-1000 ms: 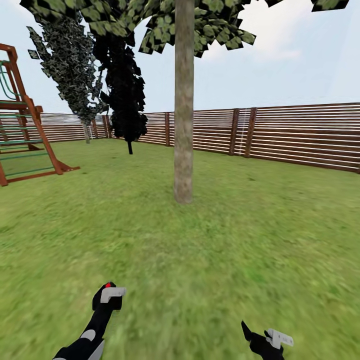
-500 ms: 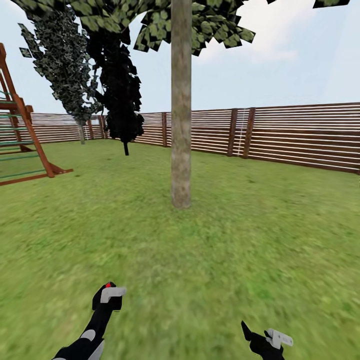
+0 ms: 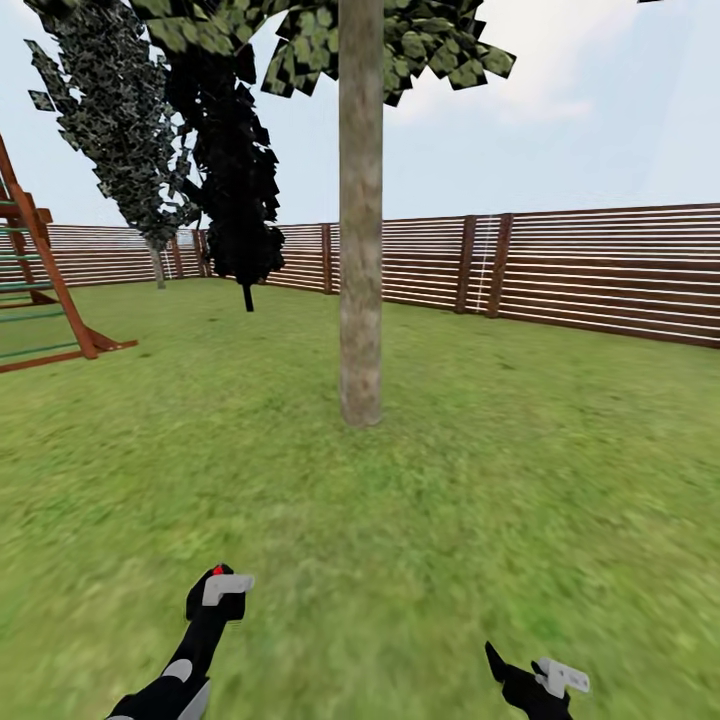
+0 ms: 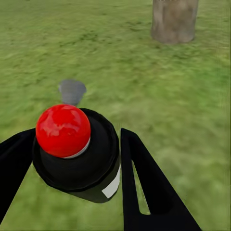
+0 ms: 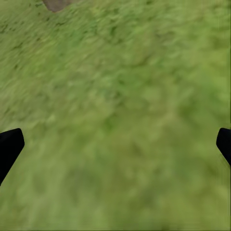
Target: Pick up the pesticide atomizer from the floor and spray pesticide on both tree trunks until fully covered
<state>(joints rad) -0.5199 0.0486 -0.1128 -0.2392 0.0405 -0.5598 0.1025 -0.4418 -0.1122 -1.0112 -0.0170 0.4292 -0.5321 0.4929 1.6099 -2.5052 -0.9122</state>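
I stand in the garden, on its lawn (image 3: 470,500). One tree rises straight ahead, its grey-brown mottled tree trunk (image 3: 360,250) bare up to a light green crown. The trunk's base (image 4: 174,20) also appears in the left wrist view, beyond the fingers. My left gripper (image 3: 218,592) is low at the left, shut on the pesticide atomizer (image 4: 79,163), a small black body with a red ball on top (image 3: 216,571). Low at the right, my right gripper (image 3: 527,680) is open over bare grass (image 5: 115,120), with nothing between its fingers (image 5: 9,147).
A brown slatted fence (image 3: 600,270) closes the lawn at the back. A wooden playset (image 3: 45,300) stands at the far left. Two dark narrow trees (image 3: 235,180) grow near the fence behind the trunk. Grass lies open between me and the trunk.
The whole view has shifted as I roll toward the tree. The trunk looks larger and nearer, the playset slides off to the left. Both grippers hold their pose.
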